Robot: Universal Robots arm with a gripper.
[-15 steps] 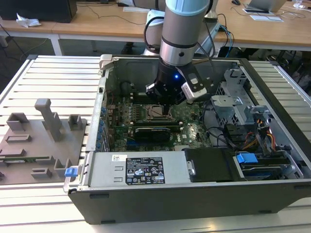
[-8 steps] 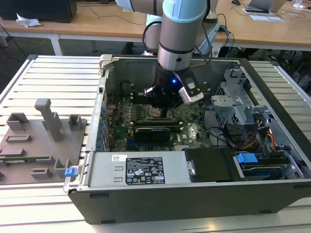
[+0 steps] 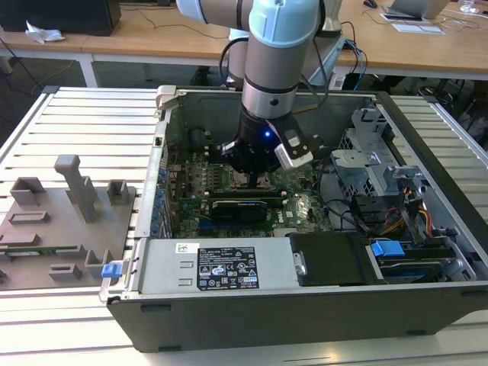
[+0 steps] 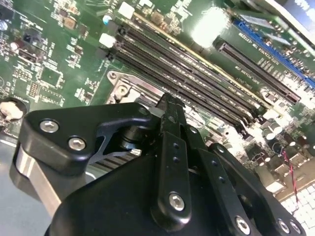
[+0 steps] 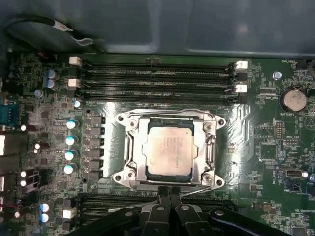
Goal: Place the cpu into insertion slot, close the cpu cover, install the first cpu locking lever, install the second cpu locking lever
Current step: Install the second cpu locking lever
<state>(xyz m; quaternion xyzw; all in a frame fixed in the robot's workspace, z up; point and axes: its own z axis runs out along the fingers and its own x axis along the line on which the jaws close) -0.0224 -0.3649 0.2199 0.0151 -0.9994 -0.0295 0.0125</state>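
**1 chip seated, 1 cover down**

Inside the open grey computer case (image 3: pixel 252 320), 1 square silver-grey cpu (image 5: pixel 167 149) sits in the insertion slot beneath 1 silvery metal cpu cover (image 5: pixel 132 140), closed over it. The black gripper (image 5: pixel 170 193), fingers pressed together and holding nothing, hovers at the socket's edge beside 4 long black memory slots (image 5: pixel 157 78).

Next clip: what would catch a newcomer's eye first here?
The arm plunging into the open computer case, its pincer low over the motherboard. In the first wrist view, the silvery cpu sits in its socket with the cpu cover framing it, beside the long memory slots.
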